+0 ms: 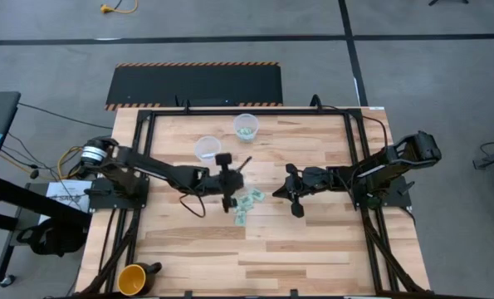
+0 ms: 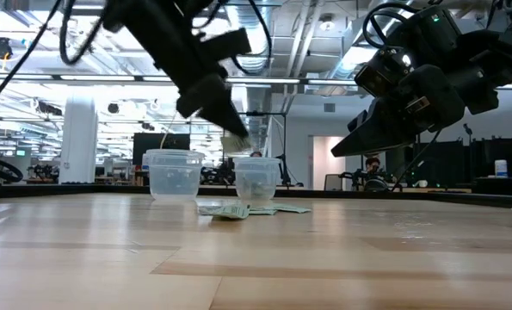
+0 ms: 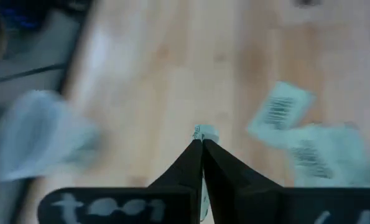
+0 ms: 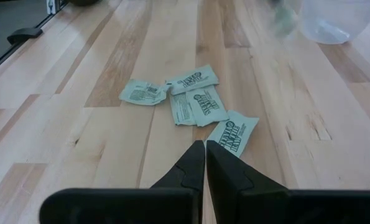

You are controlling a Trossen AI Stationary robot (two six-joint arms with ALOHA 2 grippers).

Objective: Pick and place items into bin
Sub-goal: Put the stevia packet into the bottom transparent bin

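While raised above the counter, both hands were examined as follows.

Left hand [image 1: 228, 202]: fingers pinched together on one small mint-green packet [image 3: 204, 132], whose edge shows at the fingertips; held clear of the wood.
Loose packets [image 4: 194, 99]: five lie flat on the counter [image 1: 313, 241], just beside and below the left hand, ahead of the right hand.
Right hand [image 1: 295, 204]: fingers closed, holding nothing, hovering near the loose packets.
Empty clear cup [image 1: 207, 148]: beyond the left hand.
Second clear cup [image 1: 246, 126]: farther back, with green pieces inside.
Yellow mug [image 1: 131, 279]: near counter edge, well apart.
Room: open workshop hall behind, ceiling lights on.
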